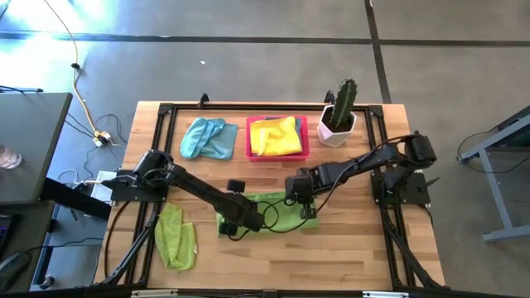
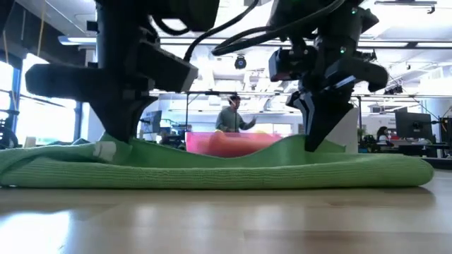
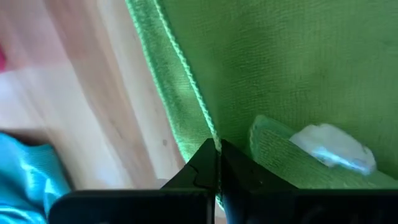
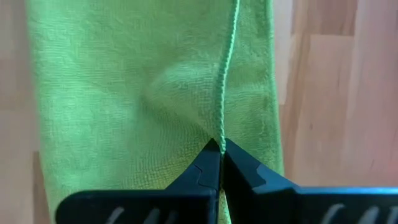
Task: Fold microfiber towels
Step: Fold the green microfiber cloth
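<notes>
We see both grippers pinching the hem of one green towel (image 1: 277,213) lying near the table's (image 1: 348,248) front middle. The left gripper (image 3: 217,163) has its fingers pressed together on the towel's left edge, beside a white tag (image 3: 333,146); the right gripper (image 4: 219,160) is clamped the same way on the right edge. A second green towel (image 1: 175,236) lies crumpled at front left, a blue towel (image 1: 207,137) at the back, and a yellow towel (image 1: 276,135) in the pink tray (image 1: 250,141) beside a cactus (image 1: 341,106).

Green towel (image 1: 277,213) part folded, mid-table
</notes>
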You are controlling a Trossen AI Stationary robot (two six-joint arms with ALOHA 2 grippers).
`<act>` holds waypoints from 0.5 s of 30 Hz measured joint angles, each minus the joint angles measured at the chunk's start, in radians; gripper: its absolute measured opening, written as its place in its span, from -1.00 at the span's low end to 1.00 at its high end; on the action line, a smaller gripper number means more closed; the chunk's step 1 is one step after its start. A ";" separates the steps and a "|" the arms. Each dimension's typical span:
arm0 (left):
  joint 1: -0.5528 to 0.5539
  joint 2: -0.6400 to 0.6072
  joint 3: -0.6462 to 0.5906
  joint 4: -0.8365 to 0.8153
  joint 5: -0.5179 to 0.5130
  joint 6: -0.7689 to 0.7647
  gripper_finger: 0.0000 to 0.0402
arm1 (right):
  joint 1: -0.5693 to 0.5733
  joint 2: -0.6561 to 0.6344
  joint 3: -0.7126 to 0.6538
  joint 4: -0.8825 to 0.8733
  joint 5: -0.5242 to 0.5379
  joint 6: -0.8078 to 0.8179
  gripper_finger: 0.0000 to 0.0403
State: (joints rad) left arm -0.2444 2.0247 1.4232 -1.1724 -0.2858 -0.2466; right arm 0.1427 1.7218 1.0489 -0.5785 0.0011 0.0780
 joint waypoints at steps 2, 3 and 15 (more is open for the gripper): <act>0.005 0.000 -0.008 0.001 -0.024 0.005 -1.00 | -0.008 0.001 0.000 -0.014 -0.004 0.000 -1.00; 0.008 0.000 -0.011 0.003 -0.033 0.005 -1.00 | -0.011 0.001 0.000 -0.012 -0.011 0.000 -1.00; 0.021 0.000 -0.022 0.027 -0.076 0.004 -0.93 | -0.014 -0.009 0.000 -0.056 0.000 0.023 -0.48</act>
State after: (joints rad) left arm -0.2230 2.0247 1.4014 -1.1455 -0.3615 -0.2427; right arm 0.1284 1.7133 1.0489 -0.6345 0.0009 0.1007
